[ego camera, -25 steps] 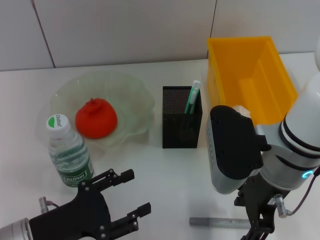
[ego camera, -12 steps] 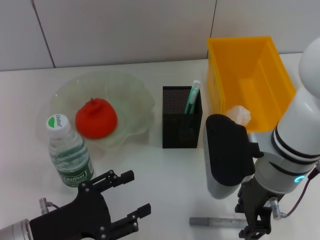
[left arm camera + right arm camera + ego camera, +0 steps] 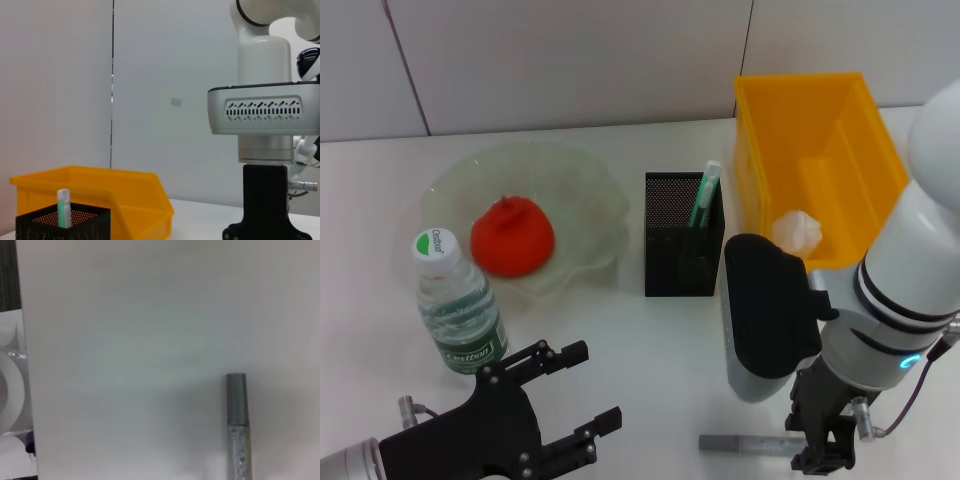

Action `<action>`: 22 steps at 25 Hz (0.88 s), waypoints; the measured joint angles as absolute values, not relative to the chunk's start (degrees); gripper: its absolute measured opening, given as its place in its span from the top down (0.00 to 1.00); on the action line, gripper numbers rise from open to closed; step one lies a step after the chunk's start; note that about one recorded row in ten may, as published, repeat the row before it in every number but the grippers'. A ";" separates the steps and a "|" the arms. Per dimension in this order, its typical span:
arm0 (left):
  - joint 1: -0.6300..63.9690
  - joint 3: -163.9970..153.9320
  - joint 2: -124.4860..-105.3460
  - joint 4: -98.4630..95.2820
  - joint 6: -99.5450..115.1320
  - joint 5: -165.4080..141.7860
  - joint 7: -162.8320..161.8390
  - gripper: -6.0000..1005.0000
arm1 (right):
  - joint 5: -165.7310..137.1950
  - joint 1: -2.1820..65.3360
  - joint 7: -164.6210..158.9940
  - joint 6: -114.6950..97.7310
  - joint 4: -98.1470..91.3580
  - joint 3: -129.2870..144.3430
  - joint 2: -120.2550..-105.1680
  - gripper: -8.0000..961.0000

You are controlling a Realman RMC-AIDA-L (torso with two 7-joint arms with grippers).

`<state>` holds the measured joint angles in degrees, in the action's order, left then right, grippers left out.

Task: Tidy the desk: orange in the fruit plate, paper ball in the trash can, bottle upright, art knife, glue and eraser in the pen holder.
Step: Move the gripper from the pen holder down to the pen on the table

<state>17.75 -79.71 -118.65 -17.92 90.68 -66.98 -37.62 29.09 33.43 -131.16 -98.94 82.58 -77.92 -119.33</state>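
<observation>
At far left, near edge of the white counter [image 3: 650, 340]: left pincer [image 3: 582, 398], black, fingers spread, holding nothing. Just beyond it the bottle [image 3: 458, 305] stands upright, cap up, beside the fruit plate [image 3: 582, 195]; the orange [image 3: 512, 236] sits inside. Centre: pen holder [image 3: 683, 235], a green-and-white pen upright in it. Right: trash can [image 3: 820, 150], paper ball [image 3: 797, 231] in it. Right pincer [image 3: 823, 458] hangs over a grey art knife [image 3: 745, 443] lying flat, long axis left-right; cannot tell its finger state.
</observation>
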 joint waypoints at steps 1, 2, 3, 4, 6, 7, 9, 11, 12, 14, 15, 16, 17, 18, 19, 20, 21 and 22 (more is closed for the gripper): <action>17.75 -79.71 -118.65 -17.92 90.68 -66.98 -37.62 0.29 | 29.10 33.53 -131.18 -98.92 82.42 -77.82 -119.33 0.58; 17.76 -79.71 -118.65 -17.92 90.70 -66.97 -37.62 0.29 | 29.17 33.70 -131.27 -98.90 82.21 -77.62 -119.35 0.59; 17.76 -79.71 -118.65 -17.92 90.70 -66.97 -37.62 0.29 | 29.17 33.70 -131.27 -98.90 82.21 -77.62 -119.35 0.59; 17.76 -79.71 -118.65 -17.92 90.70 -66.98 -37.62 0.29 | 29.21 33.73 -131.29 -98.83 82.17 -77.58 -119.35 0.60; 17.75 -79.71 -118.65 -17.92 90.71 -66.98 -37.62 0.29 | 29.25 33.75 -131.30 -98.57 82.03 -77.48 -119.36 0.62; 17.76 -79.71 -118.65 -17.92 90.71 -66.97 -37.62 0.29 | 29.34 33.79 -131.30 -98.33 81.69 -77.40 -119.35 0.62; 17.75 -79.71 -118.65 -17.92 90.71 -66.97 -37.62 0.29 | 29.37 33.84 -131.30 -98.23 81.45 -77.40 -119.36 0.64; 17.76 -79.71 -118.65 -17.92 90.71 -66.98 -37.62 0.29 | 29.45 33.91 -131.29 -97.91 80.94 -77.40 -119.39 0.66; 17.76 -79.71 -118.65 -17.92 90.71 -66.98 -37.62 0.29 | 29.47 33.94 -131.29 -97.60 80.66 -77.35 -119.43 0.66; 17.75 -79.71 -118.65 -17.93 90.71 -66.98 -37.62 0.29 | 29.48 33.94 -131.25 -97.46 80.60 -77.31 -119.44 0.66; 17.75 -79.71 -118.65 -17.93 90.71 -66.98 -37.62 0.29 | 29.50 33.94 -131.18 -97.43 80.58 -77.28 -119.45 0.66; 17.75 -79.71 -118.65 -17.92 90.71 -66.98 -37.62 0.29 | 29.52 33.94 -131.11 -97.40 80.57 -77.27 -119.45 0.66; 17.76 -79.72 -118.65 -17.93 90.71 -66.97 -37.62 0.29 | 29.57 34.04 -130.97 -97.34 80.38 -77.25 -119.45 0.66; 17.76 -79.74 -118.65 -17.92 90.71 -66.98 -37.62 0.29 | 29.57 34.04 -130.97 -97.34 80.38 -77.25 -119.45 0.68; 17.78 -79.75 -118.65 -17.93 90.71 -66.98 -37.62 0.29 | 29.58 34.16 -130.91 -97.31 80.14 -77.25 -119.45 0.70; 17.83 -79.78 -118.65 -17.93 90.70 -66.98 -37.62 0.29 | 29.58 34.36 -130.86 -97.30 79.67 -77.25 -119.44 0.72; 17.88 -79.81 -118.65 -17.92 90.70 -66.98 -37.62 0.29 | 29.57 34.63 -130.82 -97.29 78.98 -77.24 -119.44 0.74; 17.92 -79.84 -118.65 -17.90 90.70 -66.98 -37.62 0.29 | 29.53 35.05 -130.79 -97.29 77.94 -77.11 -119.43 0.77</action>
<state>17.92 -79.84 -118.65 -17.90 90.70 -66.98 -37.62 29.53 35.05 -130.79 -97.29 77.94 -77.11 -119.43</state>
